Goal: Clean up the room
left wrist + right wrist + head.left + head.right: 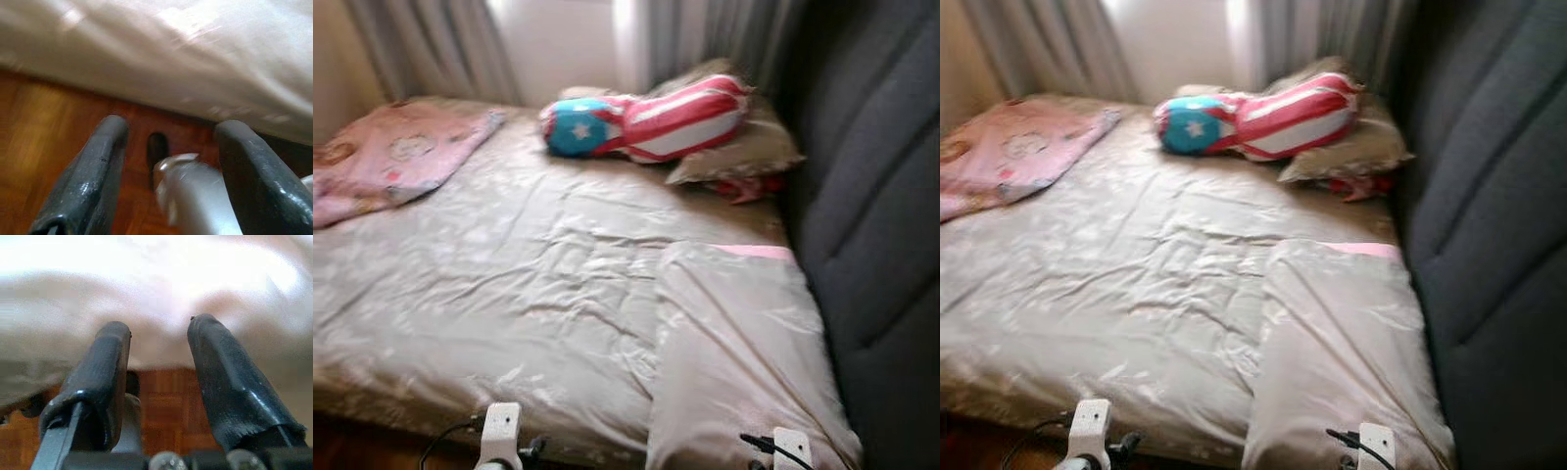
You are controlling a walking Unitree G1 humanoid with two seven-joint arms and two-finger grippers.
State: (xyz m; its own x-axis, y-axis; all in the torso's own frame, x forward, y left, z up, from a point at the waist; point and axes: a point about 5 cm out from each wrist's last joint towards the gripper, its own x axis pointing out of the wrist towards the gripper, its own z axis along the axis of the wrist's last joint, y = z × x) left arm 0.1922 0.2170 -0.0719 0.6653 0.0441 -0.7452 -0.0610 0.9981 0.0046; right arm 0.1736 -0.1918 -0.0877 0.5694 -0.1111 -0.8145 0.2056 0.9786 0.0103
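Bed just beyond both spread fingers.

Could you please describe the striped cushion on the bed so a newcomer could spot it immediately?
Start at the bed with its wrinkled beige sheet and look to the far end by the curtains. The long cushion lies across a beige pillow; red and white stripes and a blue end with a white star mark it out.
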